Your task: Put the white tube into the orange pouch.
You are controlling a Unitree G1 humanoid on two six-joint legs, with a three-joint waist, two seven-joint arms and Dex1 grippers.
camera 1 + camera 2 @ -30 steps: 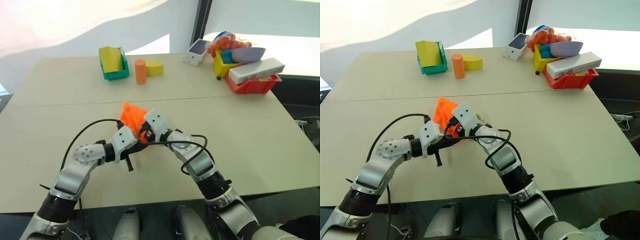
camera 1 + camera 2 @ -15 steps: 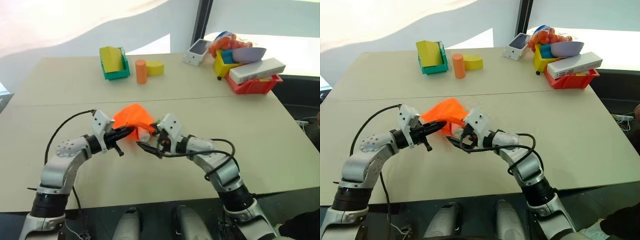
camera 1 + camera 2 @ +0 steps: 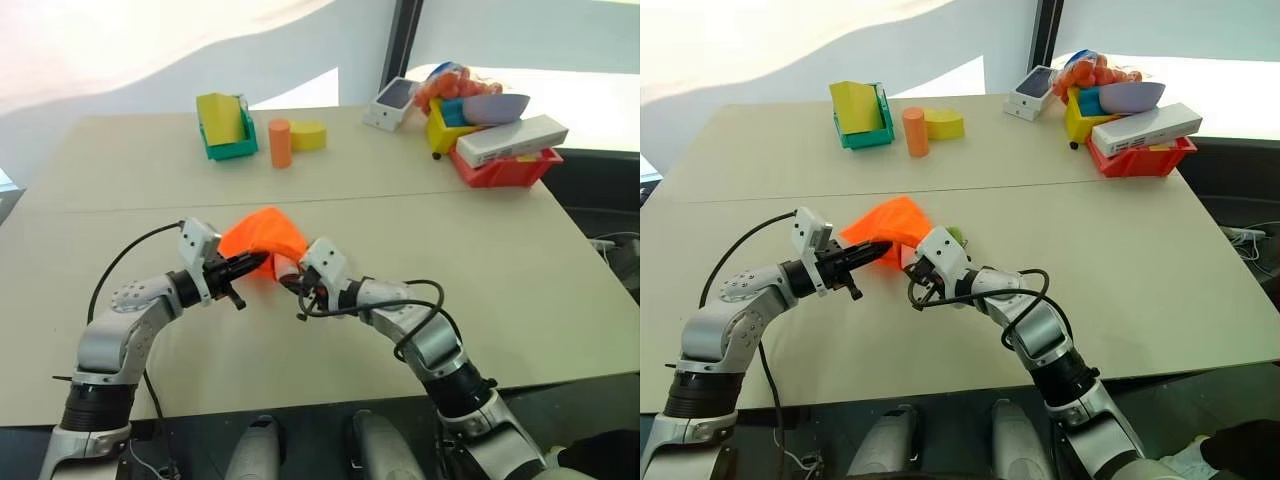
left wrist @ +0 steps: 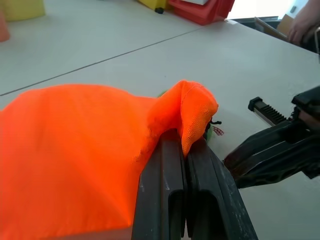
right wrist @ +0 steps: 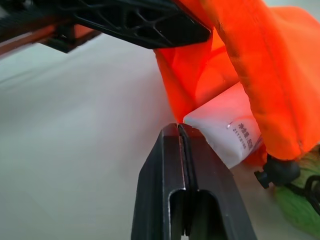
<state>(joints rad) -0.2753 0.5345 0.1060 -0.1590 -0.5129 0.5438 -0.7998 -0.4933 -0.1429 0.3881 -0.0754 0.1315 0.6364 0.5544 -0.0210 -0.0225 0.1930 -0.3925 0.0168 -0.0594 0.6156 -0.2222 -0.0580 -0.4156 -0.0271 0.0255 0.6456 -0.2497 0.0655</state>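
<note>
My left gripper is clenched on the rim of the orange pouch and holds it lifted above the table. The white tube sits partly inside the pouch mouth, its flat end sticking out. My right gripper is closed with nothing in it, its tips touching that end.

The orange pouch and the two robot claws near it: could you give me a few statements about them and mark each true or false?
1. The left gripper is shut on the orange pouch, pinching its fabric edge. True.
2. The white tube lies far from the pouch, beside the red bin. False: its end pokes out of the pouch's opening, partly under the fabric.
3. The right gripper has its fingers spread wide open. False: its fingers are shut together, their tips at the tube's end.
4. An orange cylinder stands upright at the far side of the table. True.
5. The pouch sits inside the green bin. False: it is near the table's middle, held up by the left gripper.
</note>
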